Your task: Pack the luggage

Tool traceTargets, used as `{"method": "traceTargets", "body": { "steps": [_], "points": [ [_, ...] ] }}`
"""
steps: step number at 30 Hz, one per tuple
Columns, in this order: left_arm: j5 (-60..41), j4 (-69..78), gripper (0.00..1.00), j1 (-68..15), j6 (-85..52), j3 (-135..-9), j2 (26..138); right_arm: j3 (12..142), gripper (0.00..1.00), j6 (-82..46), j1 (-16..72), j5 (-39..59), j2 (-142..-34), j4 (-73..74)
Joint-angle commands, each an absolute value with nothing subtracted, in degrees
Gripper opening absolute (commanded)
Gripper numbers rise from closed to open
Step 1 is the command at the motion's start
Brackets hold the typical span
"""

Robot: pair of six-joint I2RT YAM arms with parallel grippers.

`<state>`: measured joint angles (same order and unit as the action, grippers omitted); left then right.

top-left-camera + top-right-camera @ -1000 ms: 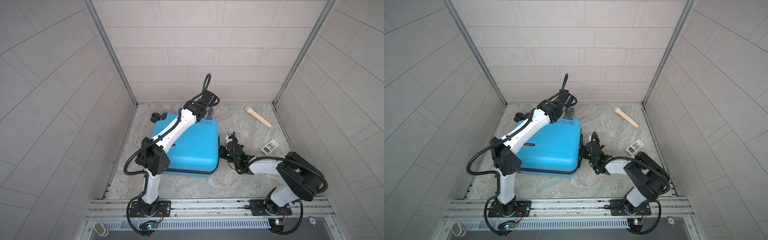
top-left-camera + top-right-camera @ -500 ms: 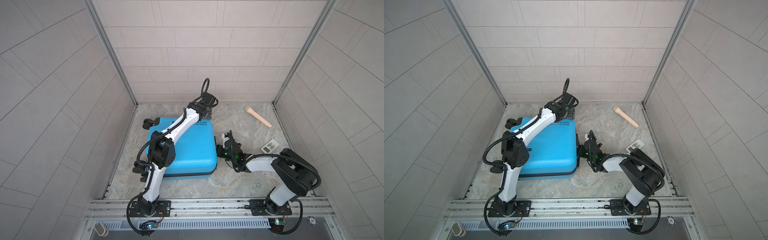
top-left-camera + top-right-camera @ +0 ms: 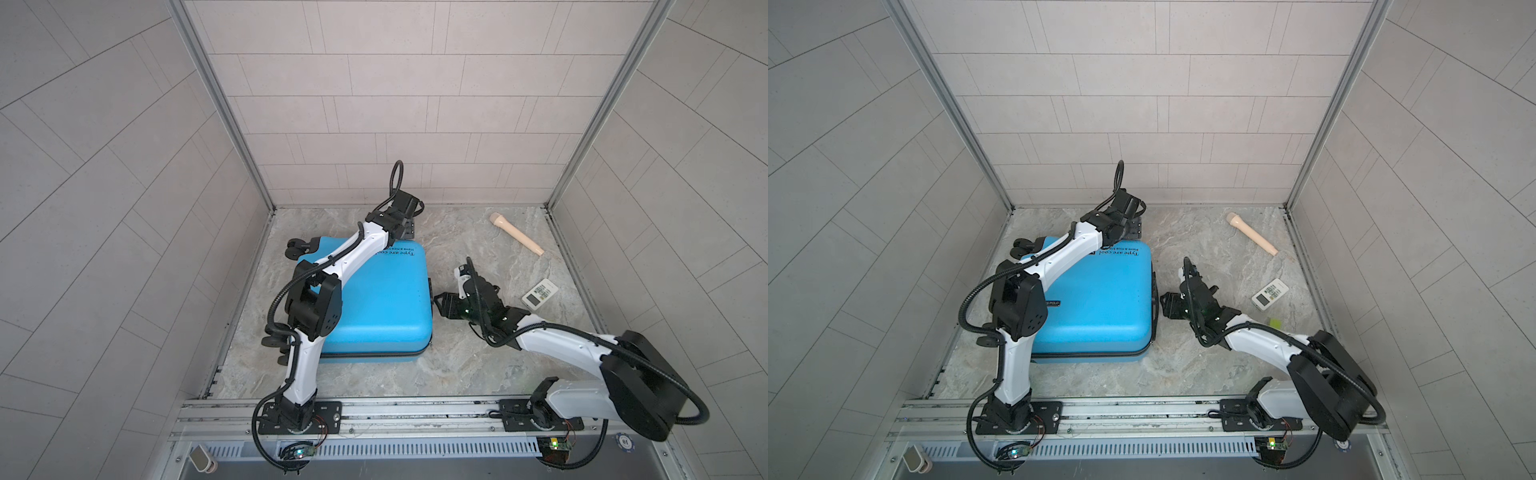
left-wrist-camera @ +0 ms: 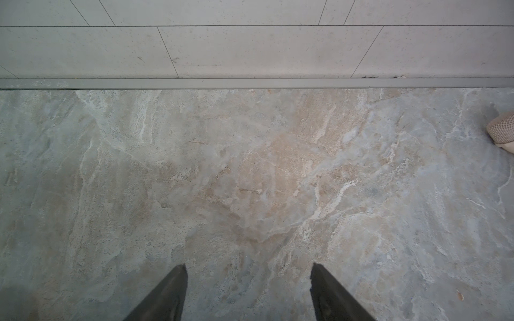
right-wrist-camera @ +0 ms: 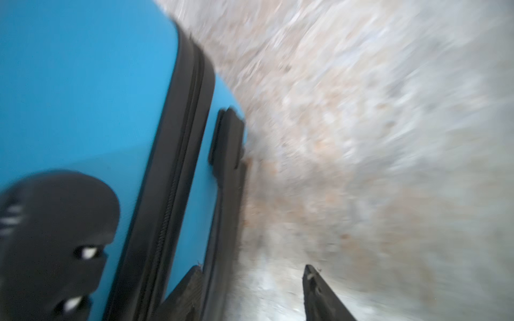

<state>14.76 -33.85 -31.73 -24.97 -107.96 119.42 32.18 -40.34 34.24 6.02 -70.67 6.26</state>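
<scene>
Luggage (image 3: 374, 307) lying shut on floor (image 3: 457, 232); left gripper (image 4: 247, 265) jaws apart above bare floor; right gripper (image 5: 251, 267) jaws apart beside luggage handle (image 5: 226, 139).

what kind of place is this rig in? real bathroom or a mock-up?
Most likely a lab test cell, not a real room: tile-look wall panels held in metal frame posts, a stone-look floor, and the left arm and right arm bolted to a front rail.

2 top cams overhead, same whole scene; wrist cams close-up
</scene>
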Motion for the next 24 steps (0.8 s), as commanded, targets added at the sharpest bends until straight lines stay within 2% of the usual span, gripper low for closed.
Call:
{"method": "traceTargets", "body": {
  "steps": [1,7,11,18,24],
  "points": [
    [11.73,-42.42,0.78,-32.52,-26.19,-105.42,118.94,31.66,0.59,-31.65,32.70,3.18,-63.57,-6.15],
    [11.42,-42.80,0.85,-33.28,-25.54,-108.53,113.24,27.21,0.50,-21.07,32.68,15.47,-46.17,-10.40],
    [11.73,-45.94,0.88,-34.54,-24.46,-110.82,111.25,19.15,0.51,-20.45,35.04,20.62,-33.27,-5.67],
    [11.55,-53.16,0.96,-36.82,-22.99,-112.12,106.08,11.34,0.58,-17.68,47.37,7.88,-16.66,-7.40],
    [8.35,-64.58,0.99,-38.45,-21.85,-111.85,100.58,8.25,0.59,-13.29,52.59,3.94,-19.80,-0.80]
  ]
}}
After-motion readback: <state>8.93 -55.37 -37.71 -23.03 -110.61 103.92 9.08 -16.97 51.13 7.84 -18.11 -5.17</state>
